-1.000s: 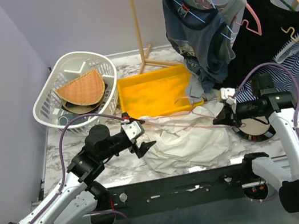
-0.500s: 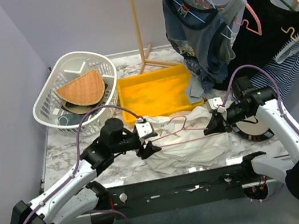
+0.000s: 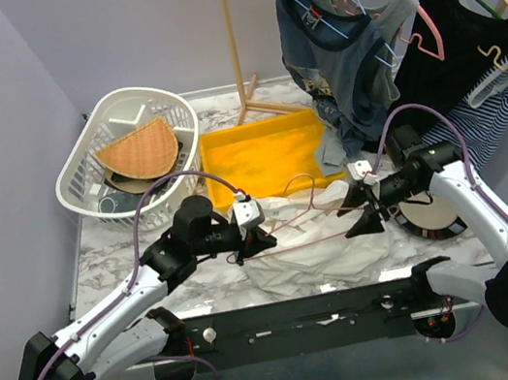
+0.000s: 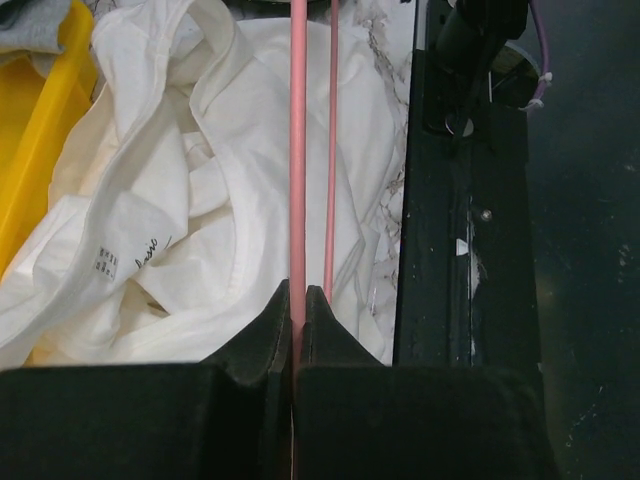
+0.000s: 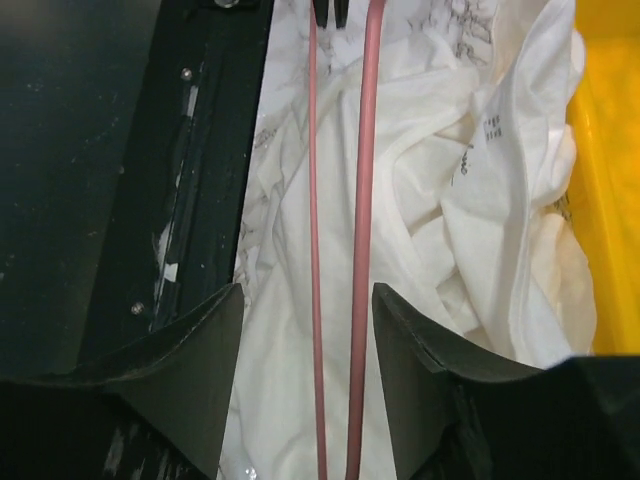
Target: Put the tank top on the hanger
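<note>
The off-white tank top (image 3: 329, 253) lies crumpled on the marble table in front of the yellow tray. The slim pink wire hanger (image 3: 291, 223) lies over it, between my two grippers. My left gripper (image 3: 265, 243) is shut on one end of the hanger, and the left wrist view shows the pink wire (image 4: 297, 150) pinched between the jaws (image 4: 297, 295) above the tank top (image 4: 180, 200). My right gripper (image 3: 356, 212) stands open at the other end. In the right wrist view both hanger wires (image 5: 362, 200) run through the gap between its jaws (image 5: 308, 300), touching neither finger (image 5: 200, 350).
A yellow tray (image 3: 263, 159) sits behind the tank top, and a white basket (image 3: 129, 153) stands at the back left. A wooden stand (image 3: 230, 37) rises at the back. A blue-grey shirt (image 3: 332, 48) and a black top (image 3: 450, 47) hang at the right. A black rail (image 3: 305, 314) edges the front.
My left gripper has moved right and shut on the hanger's end. My right gripper, shut on the hanger before, has opened and let it go, shifting slightly left.
</note>
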Controlling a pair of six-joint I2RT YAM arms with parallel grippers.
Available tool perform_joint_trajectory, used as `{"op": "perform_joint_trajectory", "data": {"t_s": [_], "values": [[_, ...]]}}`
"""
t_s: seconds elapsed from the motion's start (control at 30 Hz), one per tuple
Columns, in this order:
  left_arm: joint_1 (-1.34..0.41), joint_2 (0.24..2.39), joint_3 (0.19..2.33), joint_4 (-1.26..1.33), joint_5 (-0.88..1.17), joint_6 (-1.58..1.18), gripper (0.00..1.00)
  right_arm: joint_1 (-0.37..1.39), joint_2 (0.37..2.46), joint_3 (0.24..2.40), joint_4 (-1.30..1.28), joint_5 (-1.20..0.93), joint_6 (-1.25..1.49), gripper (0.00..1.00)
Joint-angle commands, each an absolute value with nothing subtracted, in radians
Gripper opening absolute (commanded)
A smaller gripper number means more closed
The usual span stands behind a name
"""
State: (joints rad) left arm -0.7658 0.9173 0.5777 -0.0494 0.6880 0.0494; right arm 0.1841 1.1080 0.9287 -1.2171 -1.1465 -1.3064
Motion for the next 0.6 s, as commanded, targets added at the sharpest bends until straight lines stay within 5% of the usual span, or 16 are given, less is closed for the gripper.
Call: {"op": "perform_joint_trajectory", "data": {"t_s": [0.0, 0.33, 0.4, 0.47, 0.5, 0.57], "values": [[-0.764, 0.954, 0.620, 0.018, 0.719, -0.021, 0.00, 0.258, 1.159, 1.086, -1.275, -1.261, -1.302, 0.67], [-0.767, 0.953, 0.607, 0.057, 0.710, -0.040, 0.00, 0.457, 1.261, 1.154, -1.065, -1.301, -1.045, 0.62], [-0.765, 0.951, 0.607, 0.057, 0.709, -0.040, 0.00, 0.482, 1.269, 1.138, -1.016, -1.295, -0.994, 0.52], [-0.765, 0.953, 0.607, 0.055, 0.706, -0.040, 0.00, 0.485, 1.278, 1.137, -1.005, -1.284, -0.976, 0.09], [-0.767, 0.951, 0.609, 0.052, 0.700, -0.034, 0.00, 0.485, 1.278, 1.140, -0.996, -1.275, -0.947, 0.01], [-0.765, 0.950, 0.615, 0.035, 0.646, -0.026, 0.00, 0.485, 1.272, 1.132, -0.960, -1.201, -0.852, 0.01]]}}
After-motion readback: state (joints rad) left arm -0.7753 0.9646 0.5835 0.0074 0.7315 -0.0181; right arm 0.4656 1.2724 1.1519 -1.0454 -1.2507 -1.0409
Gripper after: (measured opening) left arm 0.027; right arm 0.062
